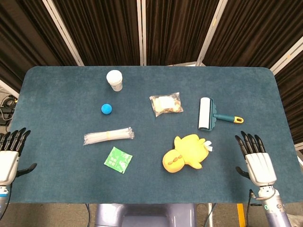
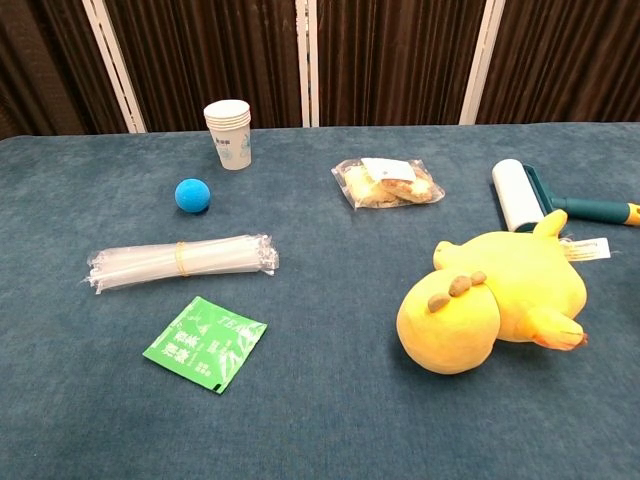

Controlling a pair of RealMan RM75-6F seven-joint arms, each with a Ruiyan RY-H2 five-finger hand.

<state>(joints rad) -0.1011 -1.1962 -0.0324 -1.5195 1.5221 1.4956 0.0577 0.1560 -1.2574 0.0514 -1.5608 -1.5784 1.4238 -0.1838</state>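
Note:
My left hand (image 1: 9, 156) hangs at the table's front left corner, fingers apart, holding nothing. Over the front right part of the table my right hand (image 1: 254, 160) is likewise spread and empty. To its left is a yellow plush toy (image 1: 185, 152) (image 2: 495, 304) lying on its side. A lint roller (image 1: 208, 114) (image 2: 530, 198) with a teal handle lies behind the toy. Neither hand shows in the chest view.
On the blue table (image 1: 57, 104) lie a stack of paper cups (image 1: 114, 80) (image 2: 229, 133), a blue ball (image 1: 107, 109) (image 2: 192, 195), a bag of snacks (image 1: 166, 104) (image 2: 388, 182), a bundle of clear straws (image 1: 108, 135) (image 2: 182, 260) and a green sachet (image 1: 118, 160) (image 2: 205, 342).

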